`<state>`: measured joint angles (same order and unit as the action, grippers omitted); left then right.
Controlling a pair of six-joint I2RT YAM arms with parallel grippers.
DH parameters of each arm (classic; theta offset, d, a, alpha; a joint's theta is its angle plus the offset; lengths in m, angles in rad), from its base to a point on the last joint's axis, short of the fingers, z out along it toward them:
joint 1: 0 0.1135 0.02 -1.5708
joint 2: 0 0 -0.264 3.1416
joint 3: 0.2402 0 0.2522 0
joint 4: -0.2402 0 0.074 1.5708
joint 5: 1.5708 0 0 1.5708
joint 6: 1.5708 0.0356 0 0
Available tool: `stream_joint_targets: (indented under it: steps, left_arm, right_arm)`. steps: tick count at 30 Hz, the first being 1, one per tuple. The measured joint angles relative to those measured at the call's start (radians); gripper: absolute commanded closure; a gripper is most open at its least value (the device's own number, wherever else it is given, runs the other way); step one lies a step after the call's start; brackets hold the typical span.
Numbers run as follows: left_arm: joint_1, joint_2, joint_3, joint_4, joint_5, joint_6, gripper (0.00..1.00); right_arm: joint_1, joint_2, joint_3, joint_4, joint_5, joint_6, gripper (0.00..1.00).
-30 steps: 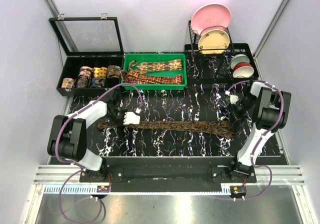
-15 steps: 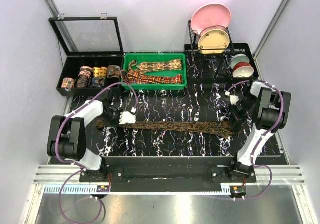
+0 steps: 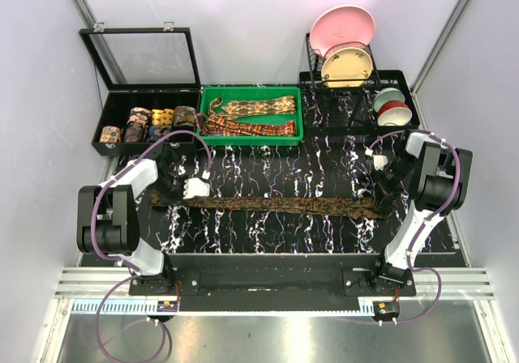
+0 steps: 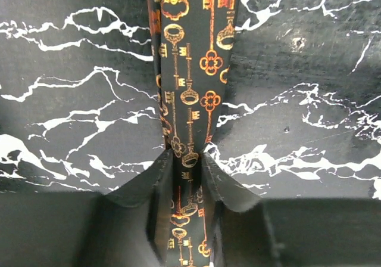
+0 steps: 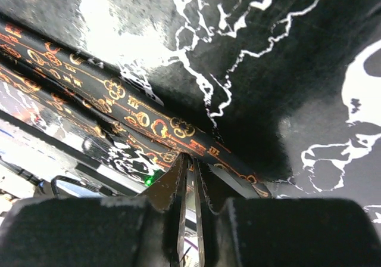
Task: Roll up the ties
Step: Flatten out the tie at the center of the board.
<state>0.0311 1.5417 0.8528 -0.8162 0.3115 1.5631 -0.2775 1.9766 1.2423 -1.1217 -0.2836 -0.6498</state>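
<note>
One tie (image 3: 276, 204), dark with a gold and orange key pattern, lies stretched flat left to right across the black marbled table. My left gripper (image 3: 168, 194) is at its narrow left end. In the left wrist view the tie (image 4: 190, 70) runs between my fingers, and the gripper (image 4: 186, 160) is shut on it. My right gripper (image 3: 387, 199) is at the wide right end. In the right wrist view its jaws (image 5: 191, 160) are nearly together, pinching the tie's edge (image 5: 137, 115).
A green tray (image 3: 251, 92) at the back holds more flat ties (image 3: 251, 113). To its left, an open black case (image 3: 146, 94) holds several coiled ties (image 3: 150, 122). A dish rack (image 3: 357, 96) with plates (image 3: 345, 43) and bowls (image 3: 391, 108) stands at the back right.
My left gripper has moved left, dragging the tie's narrow end with it. The tie now lies straighter and more taut. The right end is still at my right gripper, which has not moved.
</note>
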Motion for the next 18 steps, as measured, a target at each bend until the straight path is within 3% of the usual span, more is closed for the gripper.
stream_joint_targets:
  steps: [2, 4, 11, 18]
  left_arm:
    - [0.003, 0.000, 0.001, -0.005, 0.000, 0.001, 0.34]
    - [0.005, 0.000, 0.005, -0.012, 0.000, -0.013, 0.02]
    - [0.000, -0.027, 0.117, -0.058, 0.109, -0.153, 0.01]
    - [-0.004, -0.193, 0.245, 0.030, 0.242, -0.431, 0.01]
  right_arm:
    - [0.000, -0.001, 0.000, 0.000, 0.013, -0.005, 0.86]
    - [-0.006, -0.005, 0.000, -0.001, 0.039, -0.013, 0.86]
    - [-0.066, -0.008, 0.004, -0.006, 0.111, -0.057, 0.86]
    - [-0.214, 0.038, 0.108, 0.006, 0.207, -0.143, 0.86]
